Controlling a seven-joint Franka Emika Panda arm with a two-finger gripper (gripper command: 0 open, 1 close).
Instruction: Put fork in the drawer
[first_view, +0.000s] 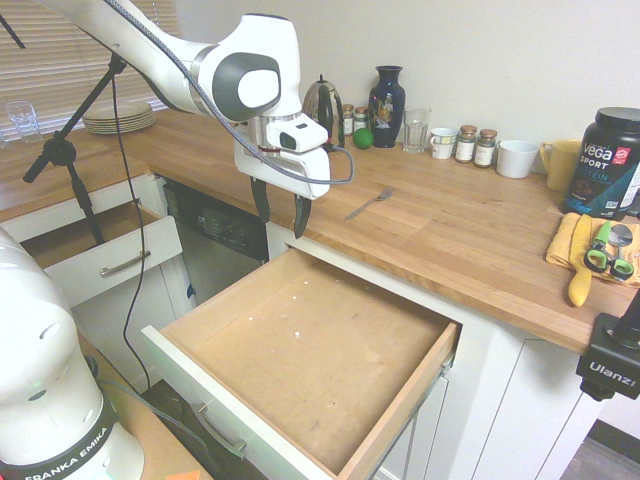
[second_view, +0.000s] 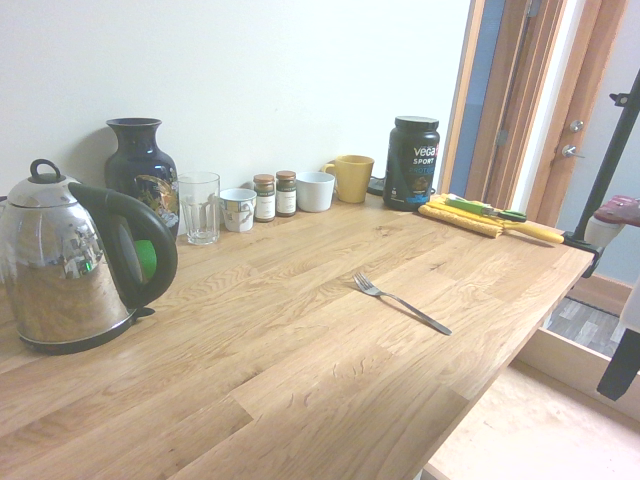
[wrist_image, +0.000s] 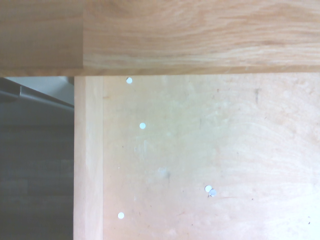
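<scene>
A slim silver fork (first_view: 370, 203) (second_view: 401, 300) lies flat on the wooden countertop (first_view: 450, 230), a little back from its front edge. Below the counter the wide drawer (first_view: 300, 350) is pulled out, its brown bottom (wrist_image: 210, 160) bare apart from a few small white specks. My gripper (first_view: 281, 213) hangs open above the drawer's back left corner, at the counter's front edge, with nothing between its dark fingers. The fork is to the gripper's right and further back on the counter.
A kettle (second_view: 70, 265), dark vase (second_view: 142, 165), glass (second_view: 199, 207), spice jars (second_view: 275, 195) and mugs line the back wall. A protein tub (first_view: 610, 160) and a yellow-handled utensil (first_view: 582, 275) on a yellow cloth sit at the right end. A smaller drawer (first_view: 100, 255) stands open at left.
</scene>
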